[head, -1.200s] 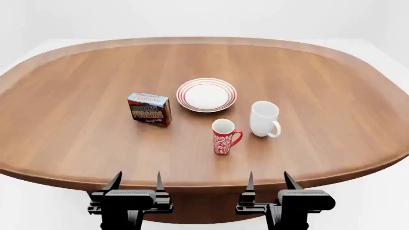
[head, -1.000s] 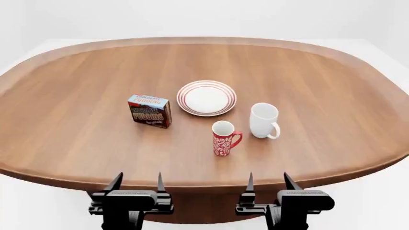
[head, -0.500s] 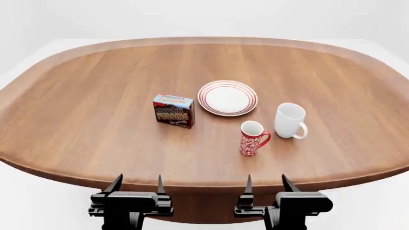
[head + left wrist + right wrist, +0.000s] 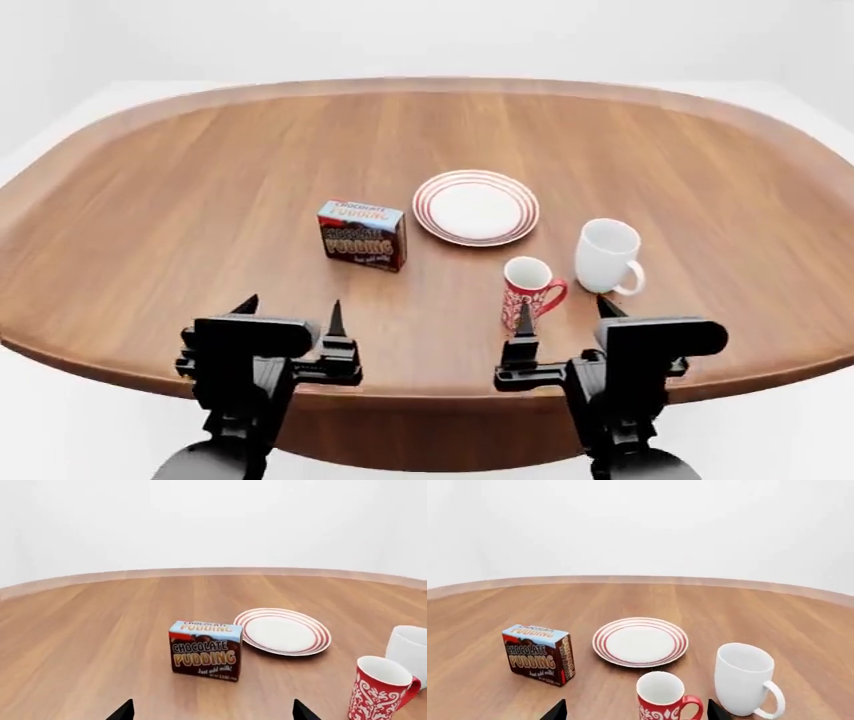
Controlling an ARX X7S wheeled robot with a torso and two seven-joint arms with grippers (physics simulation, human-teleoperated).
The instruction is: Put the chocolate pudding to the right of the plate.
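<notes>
The chocolate pudding (image 4: 362, 235), a brown and red carton with a light blue top, stands upright on the wooden table just left of the plate (image 4: 477, 208), which is white with red rings. It also shows in the left wrist view (image 4: 205, 650) and the right wrist view (image 4: 539, 654), as does the plate (image 4: 283, 631) (image 4: 640, 642). My left gripper (image 4: 291, 305) (image 4: 213, 712) is open and empty over the table's front, well short of the carton. My right gripper (image 4: 566, 305) (image 4: 637, 711) is open and empty just short of the red mug.
A red patterned mug (image 4: 530, 290) stands in front of the plate, close ahead of my right gripper. A plain white mug (image 4: 607, 257) stands to its right. The oval wooden table (image 4: 160, 200) has a raised rim.
The view shifted, so the objects sit further right in it. Both grippers have risen and come forward over the table's front edge. Nothing on the table has moved.
</notes>
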